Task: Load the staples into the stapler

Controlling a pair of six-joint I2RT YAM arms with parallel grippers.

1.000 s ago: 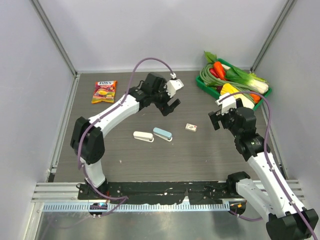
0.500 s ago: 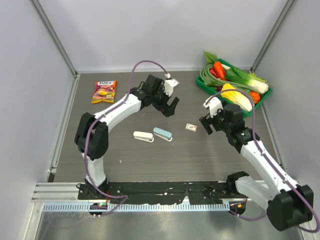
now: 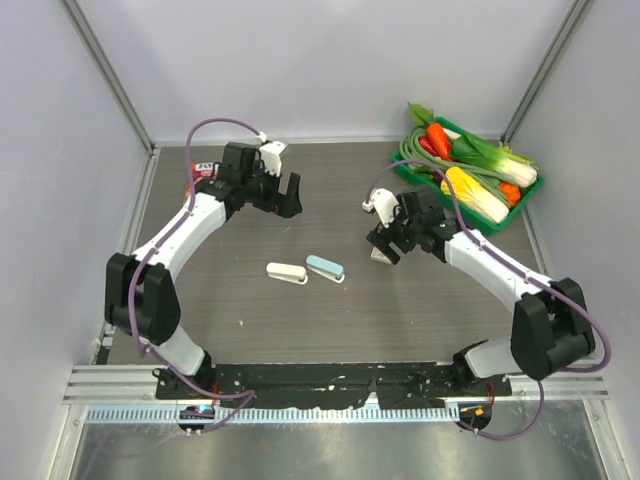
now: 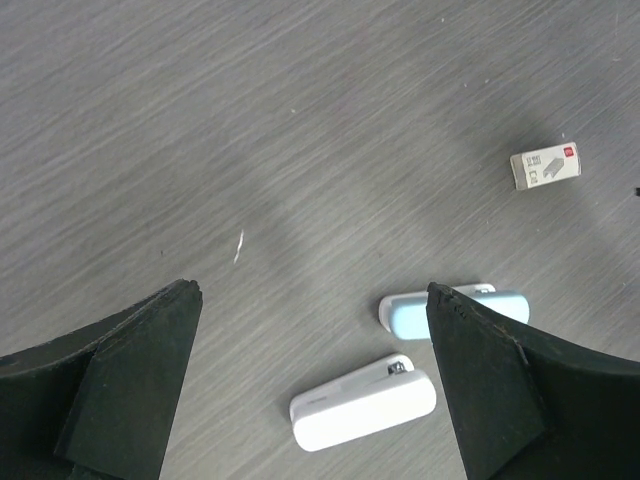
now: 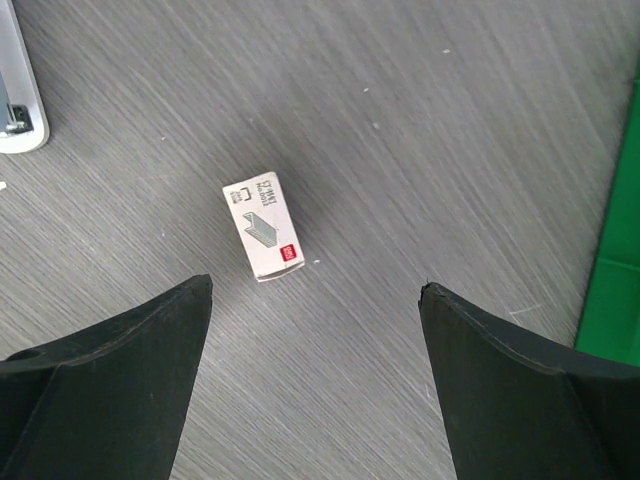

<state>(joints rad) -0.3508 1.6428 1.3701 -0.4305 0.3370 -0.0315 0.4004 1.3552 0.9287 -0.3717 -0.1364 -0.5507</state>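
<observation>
The staples (image 5: pixel 263 240), a small whitish box with a red mark, lie flat on the grey table. My right gripper (image 5: pixel 315 284) hangs open just above them, the box slightly ahead and left of the gap; from above this gripper (image 3: pixel 385 248) largely covers the box. A white stapler (image 3: pixel 287 272) and a light blue stapler (image 3: pixel 325 267) lie side by side mid-table. My left gripper (image 3: pixel 282 203) is open and empty, high over the table's back left. Its wrist view shows the white stapler (image 4: pixel 363 403), the blue stapler (image 4: pixel 455 310) and the staples (image 4: pixel 545 166).
A green tray (image 3: pixel 533 187) of toy vegetables stands at the back right; its edge (image 5: pixel 615 300) shows right of my right gripper. A snack packet (image 3: pixel 203 170) lies at the back left, mostly behind the left arm. One stapler's end (image 5: pixel 15 90) shows at upper left.
The right arm has swung left and down until its gripper is over the staples. The left arm has pulled back and left, away from the staplers, toward the snack packet.
</observation>
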